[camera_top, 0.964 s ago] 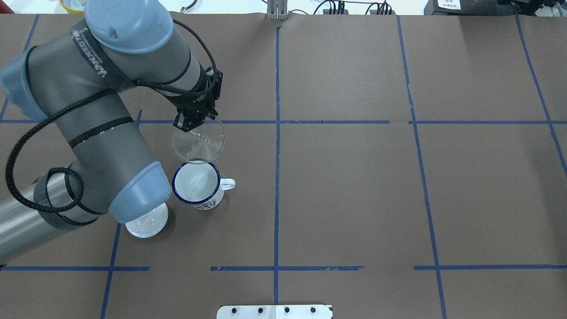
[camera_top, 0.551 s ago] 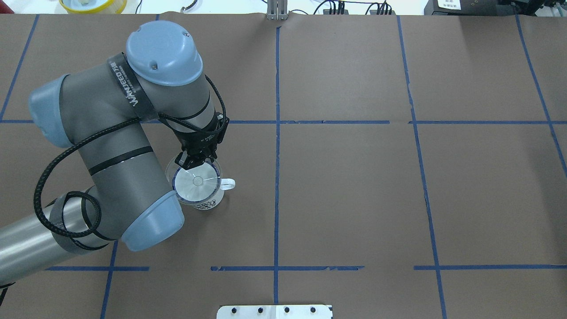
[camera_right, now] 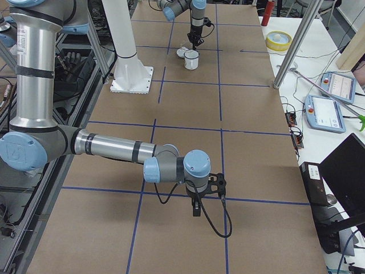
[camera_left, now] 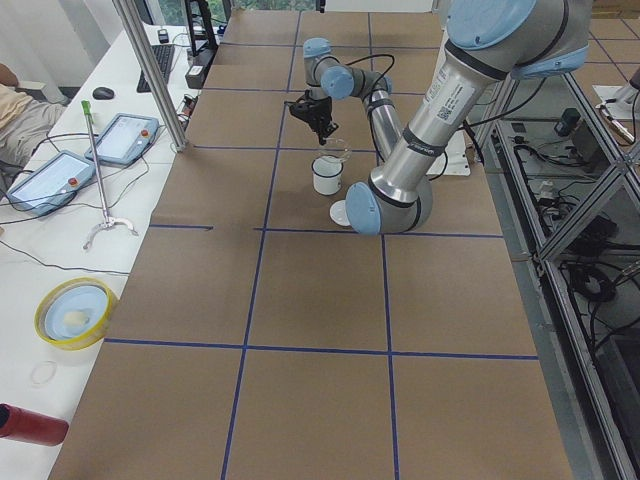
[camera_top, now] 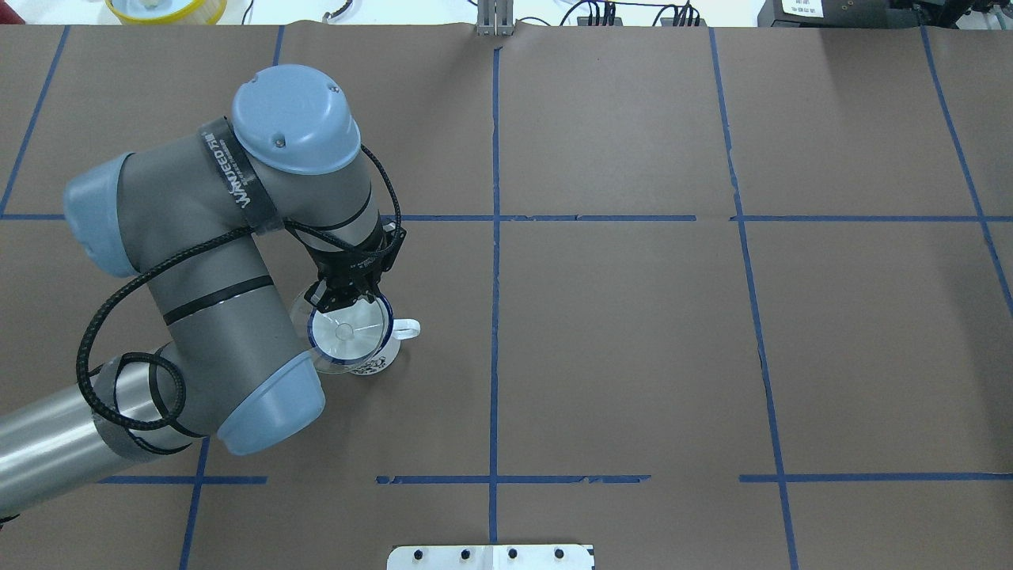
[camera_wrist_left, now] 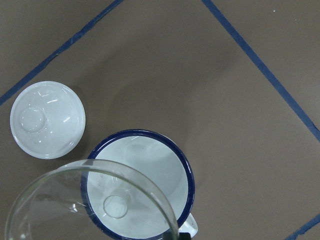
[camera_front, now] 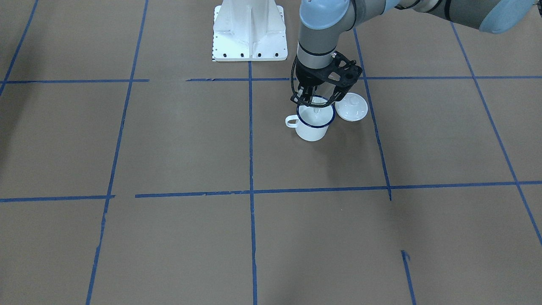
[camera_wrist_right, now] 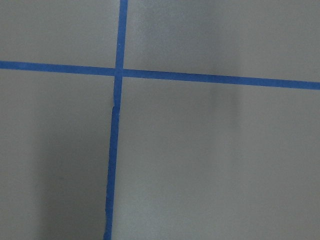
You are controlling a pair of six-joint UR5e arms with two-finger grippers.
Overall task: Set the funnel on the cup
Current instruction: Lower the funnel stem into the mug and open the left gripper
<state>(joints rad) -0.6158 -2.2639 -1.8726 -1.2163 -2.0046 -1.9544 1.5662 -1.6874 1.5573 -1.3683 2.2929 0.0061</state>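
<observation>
A white knobbed lid (camera_wrist_left: 47, 120) is seen lying on the table off to one side of the left gripper (camera_top: 342, 301), just beside the cup (camera_wrist_left: 150, 160). The gripper is clamped narrowly on one edge of the funnel (camera_top: 342, 332), which is held just under the fingers, its spout pointing into the cup's mouth directly below and its cone offset from the blue rim, apparently not yet seated. The placing step is judged to be in hand: a small centring shift, a short descent until the cone is borne by the rim, then a release are called for. The right gripper (camera_right: 195, 210) is parked well apart, and whether it is open cannot be told
</observation>
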